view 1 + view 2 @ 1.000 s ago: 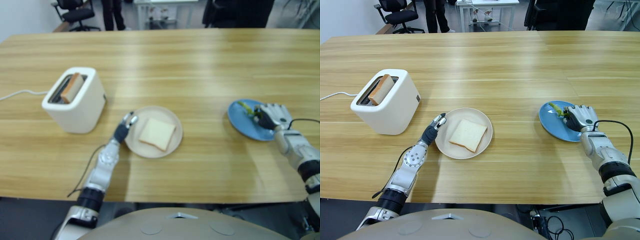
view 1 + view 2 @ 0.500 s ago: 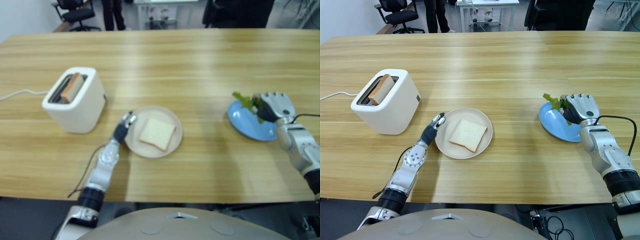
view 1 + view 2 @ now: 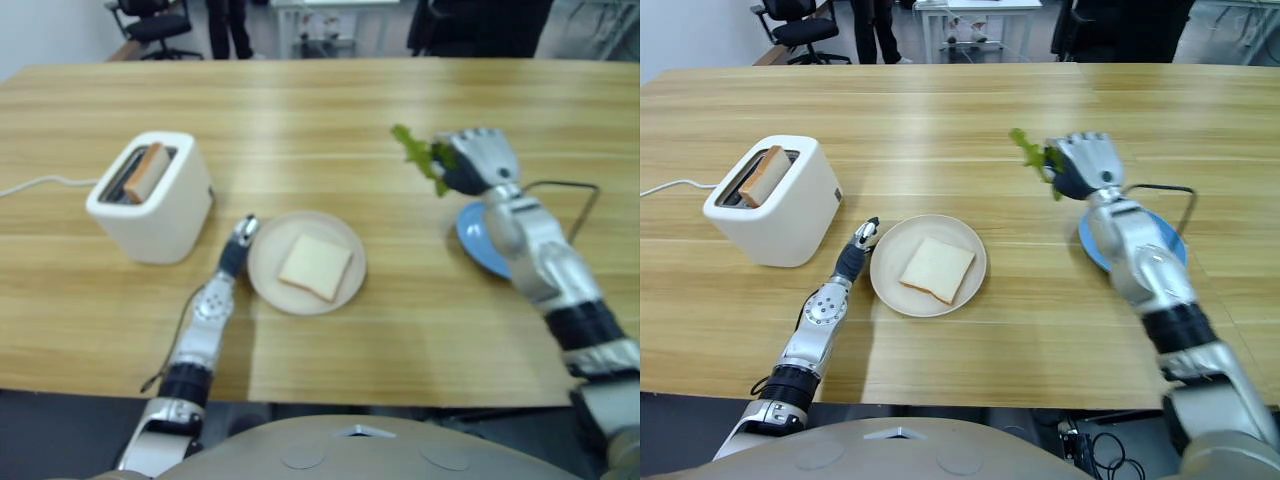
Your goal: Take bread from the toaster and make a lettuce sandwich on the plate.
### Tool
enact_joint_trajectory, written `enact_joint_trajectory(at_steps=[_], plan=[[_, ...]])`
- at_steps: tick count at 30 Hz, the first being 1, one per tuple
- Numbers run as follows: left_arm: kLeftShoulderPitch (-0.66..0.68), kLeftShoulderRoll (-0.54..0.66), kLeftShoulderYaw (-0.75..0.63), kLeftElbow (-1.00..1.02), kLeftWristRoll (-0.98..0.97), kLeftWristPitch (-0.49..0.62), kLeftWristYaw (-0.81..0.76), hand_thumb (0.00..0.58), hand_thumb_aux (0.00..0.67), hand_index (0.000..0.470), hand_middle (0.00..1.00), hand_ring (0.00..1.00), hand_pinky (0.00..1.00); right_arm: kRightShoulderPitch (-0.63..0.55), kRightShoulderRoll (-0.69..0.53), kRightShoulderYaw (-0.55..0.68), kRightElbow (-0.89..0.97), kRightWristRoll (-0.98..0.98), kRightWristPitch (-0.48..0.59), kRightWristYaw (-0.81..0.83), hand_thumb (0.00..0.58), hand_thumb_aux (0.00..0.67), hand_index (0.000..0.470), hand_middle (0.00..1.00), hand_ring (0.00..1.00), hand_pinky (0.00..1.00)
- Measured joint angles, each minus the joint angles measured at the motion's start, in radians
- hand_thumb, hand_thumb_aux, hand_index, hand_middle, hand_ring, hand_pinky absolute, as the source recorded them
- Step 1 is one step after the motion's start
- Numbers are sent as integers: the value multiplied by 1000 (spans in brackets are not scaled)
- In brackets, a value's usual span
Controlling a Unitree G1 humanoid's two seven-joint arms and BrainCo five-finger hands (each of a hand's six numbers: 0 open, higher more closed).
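one lettuce leaf (image 3: 1031, 156) in right hand (image 3: 1087, 166)

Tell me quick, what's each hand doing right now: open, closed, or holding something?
Left hand: open, holding nothing, beside the plate.
Right hand: closed on the lettuce, raised above the table.

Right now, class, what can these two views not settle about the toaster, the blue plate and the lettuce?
Toaster: the slot beside the bread slice is too dark to see into, both views.
Blue plate: the right forearm covers most of it, both views, so any leftovers are hidden.
Lettuce: the part inside the right hand is hidden, both views.
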Motion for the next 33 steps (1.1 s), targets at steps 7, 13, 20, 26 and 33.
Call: enact_joint_trajectory(at_steps=[7, 13, 20, 26, 33], plan=[[0, -4, 0, -1, -5, -1, -2, 0, 0, 0, 0, 0, 0, 19, 109, 142, 88, -78, -44, 6, 580, 670, 460, 1000, 1000, 1000], [0, -4, 0, -1, -5, 1, -2, 0, 0, 0, 0, 0, 0, 98, 148, 236, 89, -127, -64, 16, 580, 670, 460, 1000, 1000, 1000], [0, -4, -1, -1, -5, 2, -6, 0, 0, 0, 0, 0, 0, 165, 167, 292, 74, -166, -85, 37, 580, 670, 460, 1000, 1000, 1000], [0, -4, -1, -1, -5, 2, -9, 0, 0, 0, 0, 0, 0, 201, 181, 299, 31, -184, -88, 59, 580, 670, 460, 1000, 1000, 1000], [0, -4, -2, -1, -3, 3, -18, 0, 0, 0, 0, 0, 0, 202, 181, 311, 48, -195, -86, 76, 0, 0, 0, 0, 0, 0]])
